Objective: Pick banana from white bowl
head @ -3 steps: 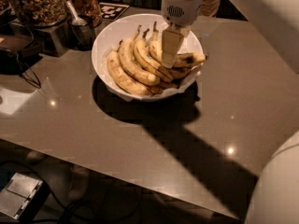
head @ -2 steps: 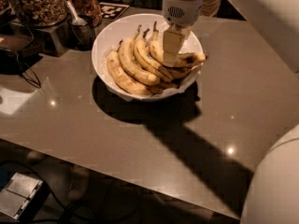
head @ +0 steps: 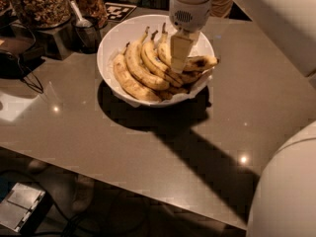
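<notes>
The end effector point(head: 177, 65) is down inside the bowl point(head: 118, 36) on the counter point(head: 98, 132), upper middle of the frame, right at the bunch. The banana point(head: 201, 62) lies at the bunch's right edge, just beside it. Clenched or released, I cannot tell.

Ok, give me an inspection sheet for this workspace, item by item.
Surface: grey table, glossy, arm's shadow across it.
Job's things: white bowl holding a bunch of bananas; the dark-blotched banana lies at its right side.
Clutter: nut jars and a cup with a scoop, far left.
Gripper: gripper down in the bowl among the bananas.
Cables: black cable on the table's left edge; more on the floor.
Surroundings: grey box on the floor.
</notes>
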Robot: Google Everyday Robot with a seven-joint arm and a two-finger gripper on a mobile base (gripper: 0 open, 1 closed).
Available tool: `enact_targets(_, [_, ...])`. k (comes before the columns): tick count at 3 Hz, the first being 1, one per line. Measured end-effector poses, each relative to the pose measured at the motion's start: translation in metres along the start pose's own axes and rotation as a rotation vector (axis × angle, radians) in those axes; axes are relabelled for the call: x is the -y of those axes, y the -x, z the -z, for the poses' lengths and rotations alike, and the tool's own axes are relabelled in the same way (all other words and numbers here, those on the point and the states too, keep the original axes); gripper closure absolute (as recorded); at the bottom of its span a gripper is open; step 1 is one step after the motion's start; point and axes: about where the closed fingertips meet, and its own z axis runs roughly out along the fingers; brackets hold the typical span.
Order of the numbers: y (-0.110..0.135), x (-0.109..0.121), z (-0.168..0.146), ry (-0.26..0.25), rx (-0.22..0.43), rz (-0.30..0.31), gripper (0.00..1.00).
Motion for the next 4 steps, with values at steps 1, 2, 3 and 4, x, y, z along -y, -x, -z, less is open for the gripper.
enact_targets(1, [0.0014, -0.0033, -0.0047, 0.011, -0.007, 0.010, 0.38])
enact_targets(2, [0.0005, -0.0030, -0.0077, 0.013, -0.013, 0.013, 0.49])
enact_targets(3, [-0.0044, 0.0040, -0.0092, 0.009, -0.018, -0.001, 0.52])
enact_targets(4, [-0.0055, 0.0053, -0.0125, 0.012, -0.024, 0.000, 0.50])
